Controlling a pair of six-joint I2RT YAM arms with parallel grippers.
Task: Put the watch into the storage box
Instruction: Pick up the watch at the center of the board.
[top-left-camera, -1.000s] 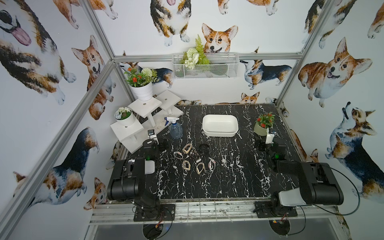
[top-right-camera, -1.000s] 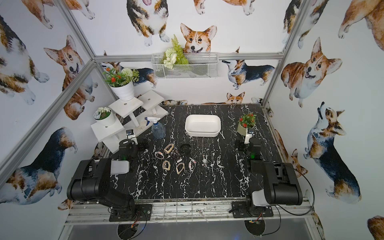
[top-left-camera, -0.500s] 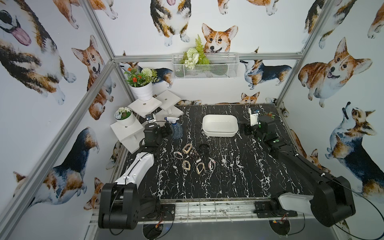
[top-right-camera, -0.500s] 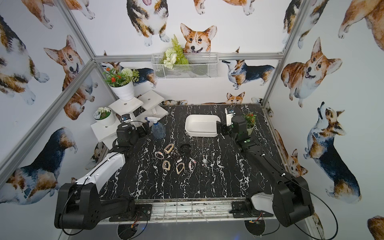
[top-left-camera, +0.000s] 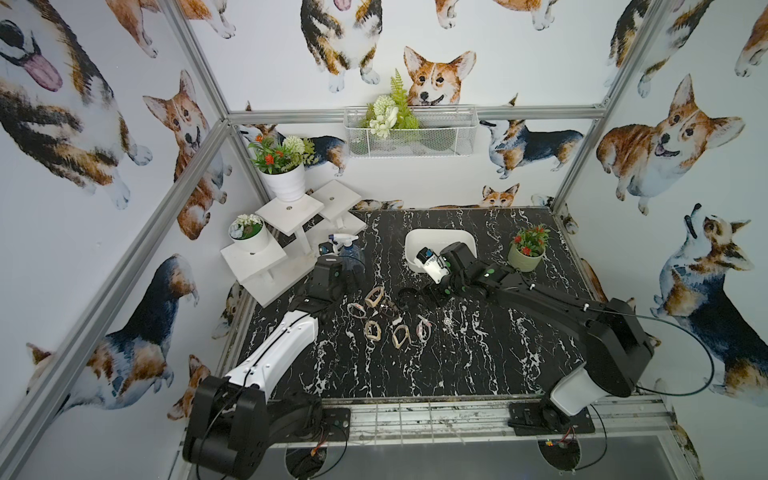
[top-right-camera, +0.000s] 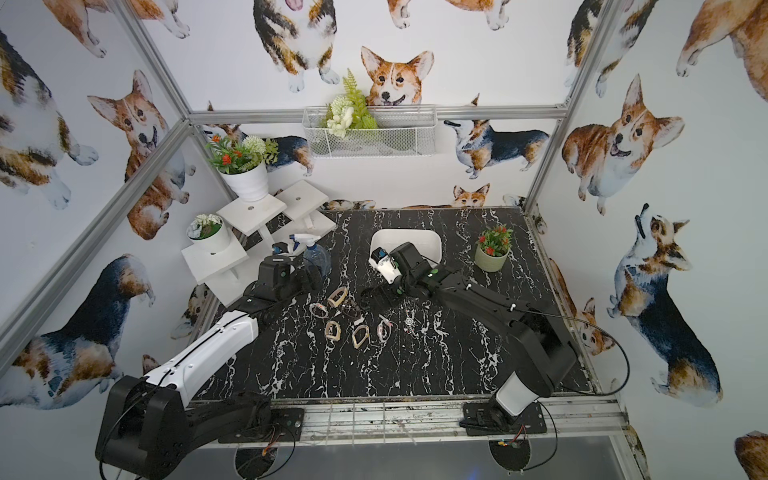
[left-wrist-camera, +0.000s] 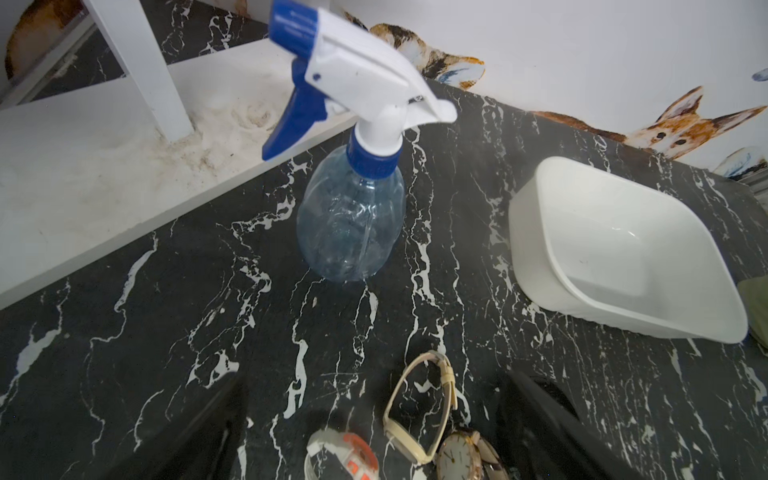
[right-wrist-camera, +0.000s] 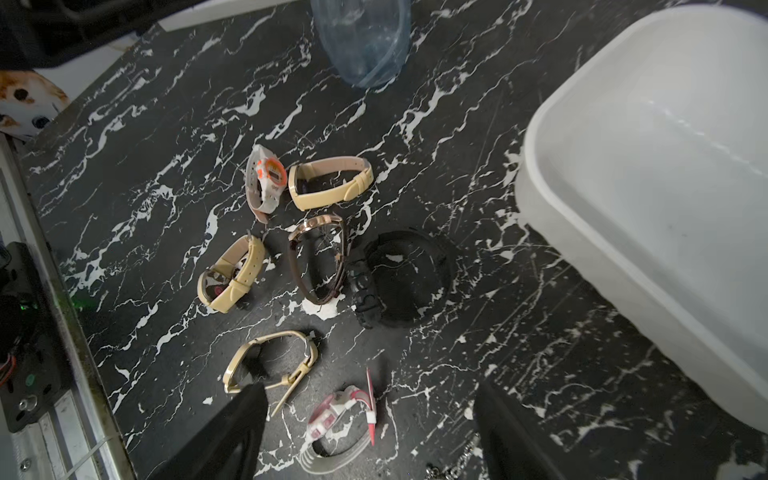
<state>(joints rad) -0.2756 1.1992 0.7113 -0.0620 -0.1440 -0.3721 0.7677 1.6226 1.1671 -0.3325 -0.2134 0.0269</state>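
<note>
Several watches lie in a cluster mid-table, among them a cream one (top-left-camera: 375, 296), a white-and-orange one (right-wrist-camera: 268, 178), a black one (right-wrist-camera: 399, 278) and a pink one (right-wrist-camera: 340, 419). The storage box (top-left-camera: 415, 245), a shallow white tub, stands just behind them, partly covered by my right wrist, and looks empty (left-wrist-camera: 623, 249). My right gripper (right-wrist-camera: 370, 436) hangs open above the table, with the pink watch lying between its fingers, not gripped. My left gripper (left-wrist-camera: 374, 440) is open over the cluster's left side, above the cream watch (left-wrist-camera: 419, 411) and a rose-gold dial (left-wrist-camera: 461, 457).
A clear spray bottle (top-left-camera: 347, 249) with a blue trigger stands left of the tub, close to my left wrist. A green pot with red flowers (top-left-camera: 525, 253) is right of the tub. White stepped shelves (top-left-camera: 286, 232) with plant pots fill the back-left corner. A small silver chain (right-wrist-camera: 453, 469) lies near the right fingers.
Both arms have unfolded from their rest pose at the table's front. The right gripper swung from beside the tub near the green pot to over the watches. The left gripper shifted slightly toward the cluster.
</note>
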